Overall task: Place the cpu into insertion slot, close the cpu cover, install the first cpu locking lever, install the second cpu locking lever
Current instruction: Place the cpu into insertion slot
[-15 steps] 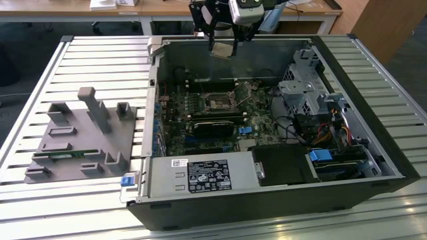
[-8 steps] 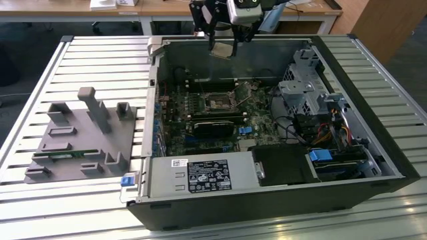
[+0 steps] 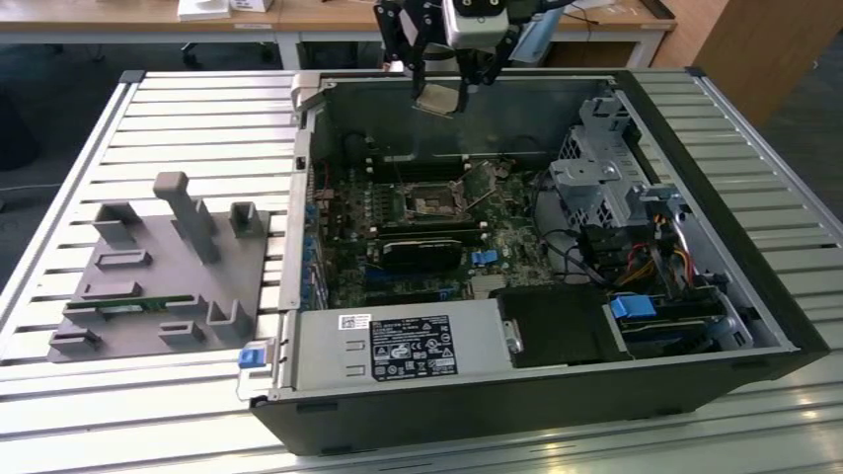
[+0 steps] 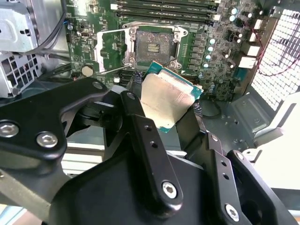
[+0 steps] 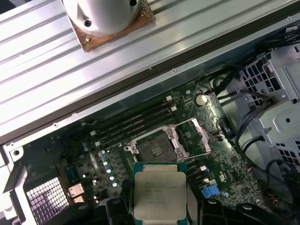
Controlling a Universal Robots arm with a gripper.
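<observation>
Black end effector [image 3: 443, 94] clamped on the small square silver-topped cpu [image 5: 160, 194], held above the open black computer case [image 3: 527, 410] on a slatted metal bench [image 3: 185, 118]. Black-rimmed square insertion slot [image 5: 152, 149] bare. Silvery frame cpu cover [image 5: 194, 137] flipped up beside it.

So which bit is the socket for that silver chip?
Inside the open black computer case, find the green circuit board. Near its middle sits a small square socket with a black rim and dark pin-field centre. Unlike the long narrow black slots alongside, it is square, with a thin silvery metal frame swung open beside it.
</observation>
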